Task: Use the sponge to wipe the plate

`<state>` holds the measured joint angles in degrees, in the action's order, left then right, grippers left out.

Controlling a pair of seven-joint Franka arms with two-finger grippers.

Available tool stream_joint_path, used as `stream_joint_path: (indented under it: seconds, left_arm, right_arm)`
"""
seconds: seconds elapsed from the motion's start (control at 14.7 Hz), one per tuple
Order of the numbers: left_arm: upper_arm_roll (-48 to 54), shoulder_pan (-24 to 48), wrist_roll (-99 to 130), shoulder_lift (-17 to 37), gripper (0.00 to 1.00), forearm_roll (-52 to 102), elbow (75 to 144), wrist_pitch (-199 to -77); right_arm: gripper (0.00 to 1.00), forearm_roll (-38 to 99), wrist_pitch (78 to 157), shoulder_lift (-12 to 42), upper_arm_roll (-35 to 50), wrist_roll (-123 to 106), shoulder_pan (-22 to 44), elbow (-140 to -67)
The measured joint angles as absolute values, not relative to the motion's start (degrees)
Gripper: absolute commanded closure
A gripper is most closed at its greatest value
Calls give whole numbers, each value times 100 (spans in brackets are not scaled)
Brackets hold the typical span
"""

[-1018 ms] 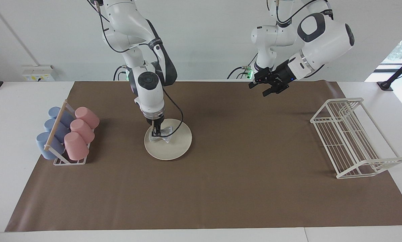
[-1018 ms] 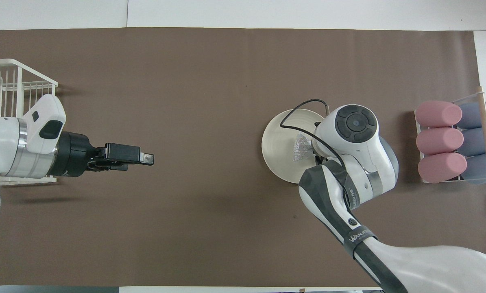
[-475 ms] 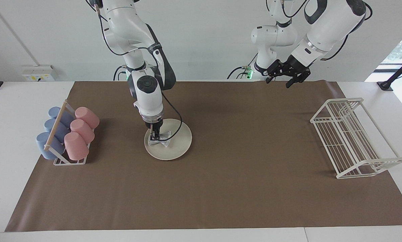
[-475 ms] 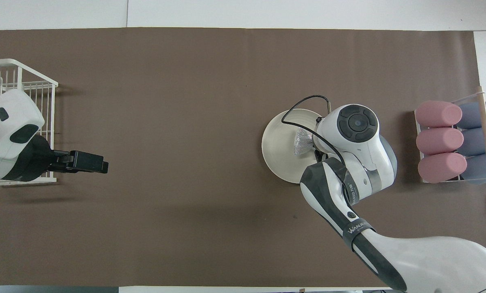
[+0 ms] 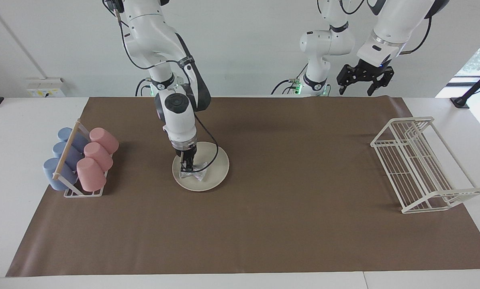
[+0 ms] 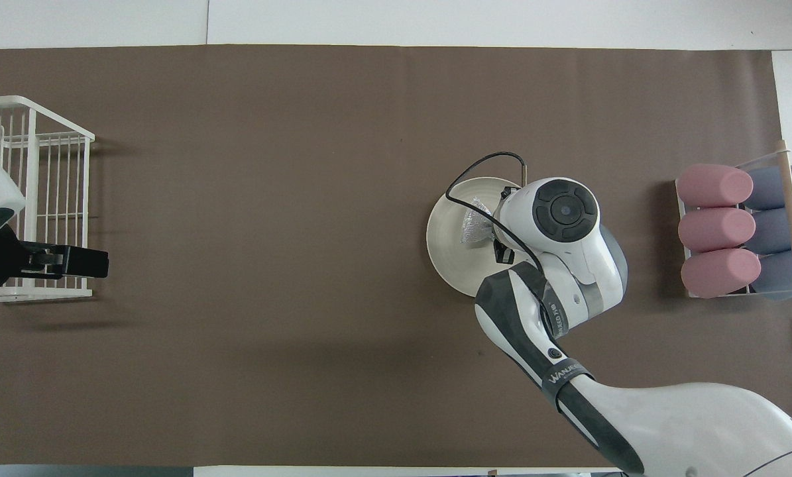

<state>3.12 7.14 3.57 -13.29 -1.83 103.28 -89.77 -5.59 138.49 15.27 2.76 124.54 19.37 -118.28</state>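
The right gripper (image 5: 188,167) points straight down with its two fingers pinched together on the middle of the sponge (image 5: 194,174), a small silvery, glittery pad whose ends flare out to either side of the grip. The sponge is pressed flat on the plate (image 5: 215,168), on the part of it toward the right arm's end of the table and farther from the robots than the plate's middle. In the overhead view the sponge (image 6: 473,224) shows just past the arm's round white wrist, which covers the gripper and much of the plate (image 6: 445,245). A black cable loops out from the wrist over the plate's rim. The plate is round, flat and cream-white, and it lies on the brown mat (image 5: 264,224) that covers the table.

The left gripper (image 5: 364,86) hangs high over the mat, toward the left arm's end of the table, with its fingers spread apart and nothing between them. In the overhead view it (image 6: 91,262) shows as a dark block over the corner of the white wire rack. This arm is moving.

The white wire rack (image 5: 420,164) stands at the left arm's end of the mat, well apart from the plate. At the right arm's end a small stand holds three pink cups (image 5: 96,158) and three blue cups (image 5: 61,156) lying on their sides, near the plate but not touching it.
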Motion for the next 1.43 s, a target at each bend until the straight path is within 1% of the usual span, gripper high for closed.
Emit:
stream_joint_path:
  seconds: [0.34, 0.41, 0.54, 0.81, 1.15, 1.43]
  left_arm:
    - [128, 693, 333, -1035, 0, -282, 9909, -8977]
    - [115, 684, 333, -757, 0, -284, 9743, -8978]
    - [113, 629, 333, -564, 0, -239, 9670, -8992]
    - [103, 432, 330, -371, 0, -63, 9611, -9260]
    - [113, 411, 330, -367, 0, -50, 9607, -9280]
    - [118, 411, 330, -367, 0, -30, 9600, -9280]
  right_arm:
    - [100, -361, 14075, 1579, 296, 12935, 2354, -11696]
    - [100, -257, 14186, 1591, 298, 12949, 2433, -11663]
    - [100, -251, 14269, 1639, 288, 12950, 2425, -11673]
    - [100, -251, 14296, 1721, 263, 12836, 2180, -11783]
    - [100, -251, 14282, 1548, 255, 12292, 1789, -12062]
    - [100, -407, 13793, 1406, 243, 12120, 1560, -12155]
